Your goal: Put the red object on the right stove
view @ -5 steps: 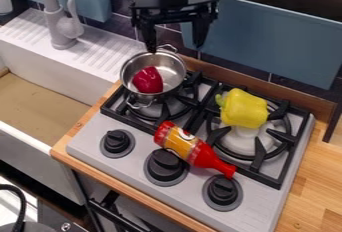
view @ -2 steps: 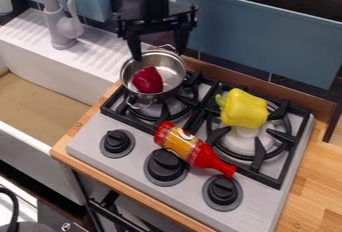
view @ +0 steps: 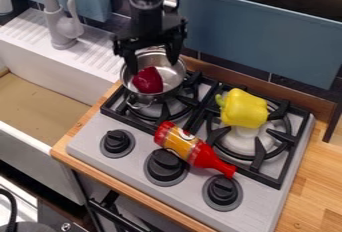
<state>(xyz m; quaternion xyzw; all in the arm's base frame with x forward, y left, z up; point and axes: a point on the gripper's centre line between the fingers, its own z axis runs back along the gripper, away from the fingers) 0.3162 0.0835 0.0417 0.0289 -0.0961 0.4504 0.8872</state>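
Gripper (view: 152, 68): while it is hanging over the pot (view: 174, 77), its jaws are standing spread.
Red object (view: 148, 80): it is lying inside the pot, beneath the gripper.
Pot: it is sitting on the left stove (view: 133, 123).
Right stove (view: 242, 142): it is holding up a yellow pepper (view: 244, 109) toward its back.
Bottle (view: 190, 147): it is lying aslant, its narrow end pointing at the right-hand knob (view: 222, 190).

Kitchen, toy-style: a stove (view: 85, 152) with black knobs, a faucet (view: 61, 28), a sink (view: 33, 96) beside it.
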